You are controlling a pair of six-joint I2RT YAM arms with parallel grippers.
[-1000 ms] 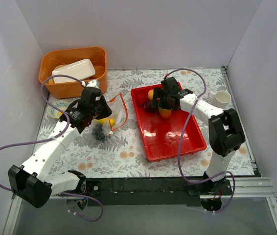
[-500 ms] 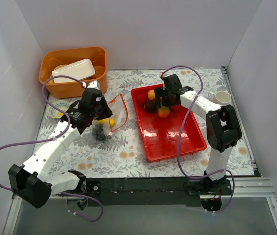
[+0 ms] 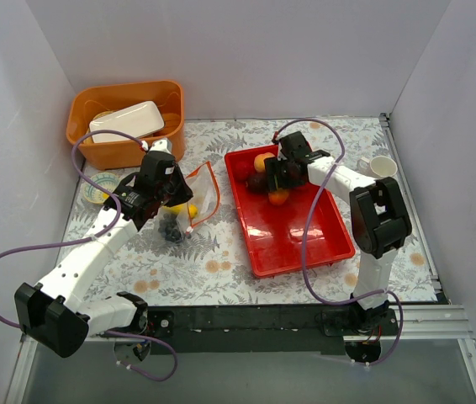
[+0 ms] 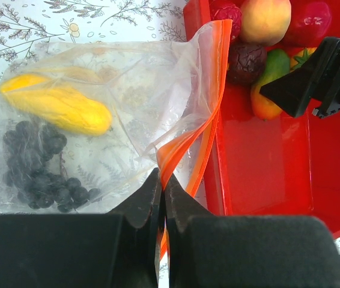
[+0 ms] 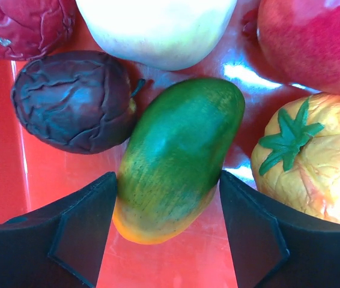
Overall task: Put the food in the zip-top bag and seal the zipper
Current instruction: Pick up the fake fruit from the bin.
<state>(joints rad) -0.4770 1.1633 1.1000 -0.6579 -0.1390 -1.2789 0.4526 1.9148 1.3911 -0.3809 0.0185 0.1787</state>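
- Zip-top bag (image 4: pixel 98 78) on floral table cloth (image 3: pixel 221 252), just left of red tray (image 3: pixel 297 240), mouth toward tray.
- Inside bag: yellow oblong piece (image 4: pixel 59 108) beside grape bunch (image 4: pixel 38 171), both at the closed end.
- Zipper (image 4: pixel 182 147) unsealed, mouth gaping; left gripper (image 4: pixel 162 183) pinched together on its near stretch.
- Right gripper (image 5: pixel 170 210) spread apart, straddling mango (image 5: pixel 176 156) on tray floor; one finger touching it, the other just beside.
- Both wrist views: dark wrinkled ball (image 5: pixel 74 102) touching mango, orange fruit with green calyx (image 5: pixel 302 162), red ball (image 5: pixel 314 42), pale peach (image 5: pixel 158 24). Merges into one clump under the arm from the top.
- Left wrist view only: the pinch, hidden under left arm from the top.
- Fruit crowded at tray's far end; near half of tray floor bare.
- Orange bin (image 3: pixel 120 156) far left, white cup (image 3: pixel 379 169) right of tray, both well apart from bag.
- Bag corner overlaps tray's left rim in left wrist view; touching or not, cannot tell.
- Cannot tell whether both zipper tracks sit in the pinch.
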